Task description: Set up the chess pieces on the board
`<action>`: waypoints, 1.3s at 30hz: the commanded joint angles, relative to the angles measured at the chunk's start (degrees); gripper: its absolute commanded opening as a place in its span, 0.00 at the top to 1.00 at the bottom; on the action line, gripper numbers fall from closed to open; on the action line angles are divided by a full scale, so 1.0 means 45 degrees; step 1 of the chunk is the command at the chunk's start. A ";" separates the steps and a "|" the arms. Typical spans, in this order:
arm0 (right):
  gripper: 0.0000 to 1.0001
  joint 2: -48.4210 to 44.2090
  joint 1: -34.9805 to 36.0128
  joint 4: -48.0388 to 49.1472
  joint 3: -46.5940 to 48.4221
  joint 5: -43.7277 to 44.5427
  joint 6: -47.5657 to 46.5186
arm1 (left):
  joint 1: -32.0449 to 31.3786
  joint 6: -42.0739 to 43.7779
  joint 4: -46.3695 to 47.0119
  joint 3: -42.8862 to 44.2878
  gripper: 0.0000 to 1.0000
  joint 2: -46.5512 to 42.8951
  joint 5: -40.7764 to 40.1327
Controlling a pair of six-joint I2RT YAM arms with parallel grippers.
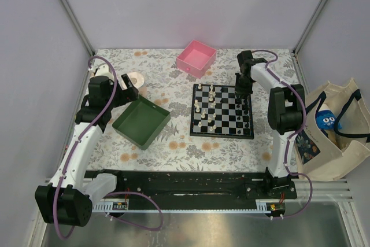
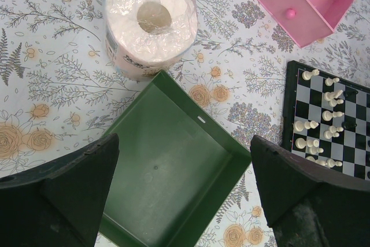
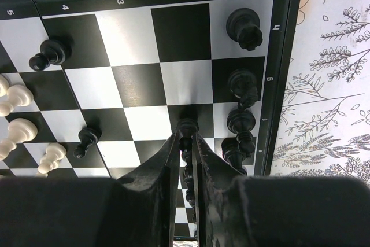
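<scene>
The chequered board [image 1: 222,111] lies right of centre on the table, with cream pieces [image 1: 210,110] on its left half and black pieces [image 1: 245,108] along its right edge. My right gripper [image 3: 185,140] is over the board's right side, shut on a black piece [image 3: 187,128] whose base is at a dark square in the second column from the edge. More black pieces [image 3: 243,28] stand along the edge column. My left gripper [image 2: 185,201] is open and empty above the green tray [image 2: 167,177]. The board's left edge with cream pieces [image 2: 324,120] shows in the left wrist view.
A pink box [image 1: 196,58] stands behind the board. A wrapped toilet roll [image 1: 136,80] sits at the back left, behind the green tray [image 1: 141,122]. A tote bag [image 1: 335,128] hangs off the table's right side. Grey walls enclose the table.
</scene>
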 commanded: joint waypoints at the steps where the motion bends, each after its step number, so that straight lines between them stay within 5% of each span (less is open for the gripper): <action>1: 0.77 0.0045 -0.0068 0.0042 0.0496 0.0260 -0.0120 | 0.0046 0.0098 0.0443 0.0016 0.01 -0.0237 -0.0046; 17: 0.70 -0.0247 -0.0068 -0.0309 0.1081 -0.0111 -0.0159 | 0.0065 0.0098 0.0443 0.0016 0.01 -0.0275 -0.0046; 26: 0.53 -0.1010 0.0653 0.0394 0.0749 -0.1419 0.0232 | 0.0046 0.0079 0.0443 0.0035 0.01 -0.0275 -0.0026; 39: 0.53 0.0532 0.1553 -0.0152 0.1939 -0.1928 0.0232 | 0.0065 0.0098 0.0443 0.0016 0.01 -0.0315 -0.0026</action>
